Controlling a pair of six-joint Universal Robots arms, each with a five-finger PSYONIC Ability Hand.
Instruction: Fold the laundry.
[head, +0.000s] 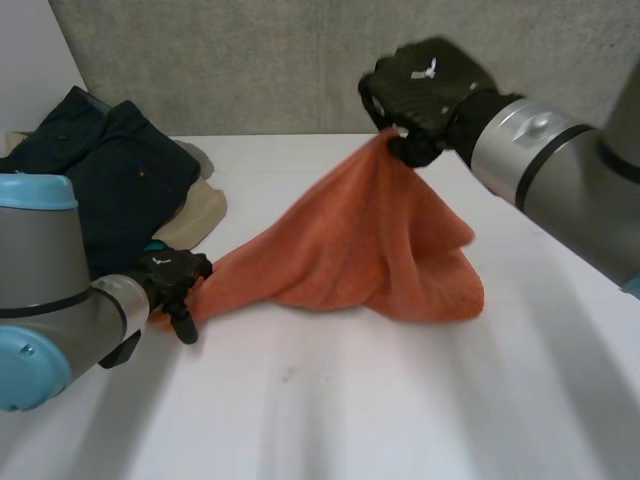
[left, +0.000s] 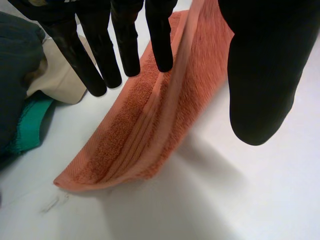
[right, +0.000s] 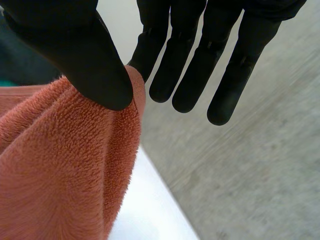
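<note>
Head view, towel (head: 370, 240): orange terry; on the table (head: 400, 420), mid-field; one corner raised into a peak, the rest slumped in folds; one end drawn out thin toward the left hand.
Head view, right hand (head: 425, 85): above the table's far side, at the peak; pointing sideways from the right arm (head: 540, 150); clasping the raised corner.
Head view, left hand (head: 170, 278): low over the table, at the towel's thin end; left arm (head: 40, 300) bent close in.
Head view, stack (head: 110, 170): dark clothes over a beige cloth (head: 195, 215); just beside the thin end.
Left wrist view, towel (left: 135, 135): hemmed band standing on edge; corner down on the table; stack (left: 15, 75) and a teal cloth (left: 30, 122) alongside.
Left wrist view, left hand (left: 260, 75): astride the band near that corner; open, not gripping.
Right wrist view, right hand (right: 75, 45): thumb pressed on the corner, pinching it against the nearest finger; other fingers straight, clear of the cloth.
Right wrist view, towel (right: 65, 170): hangs from the pinch; deep nap.
Handling (a judgement): light, soft, limp; no shape of its own, so it should sag between holds; nap gives friction, slipping unlikely; nothing to break.
Hold points: corners or hem; two corners of one edge, held apart, should let it hang flat.
</note>
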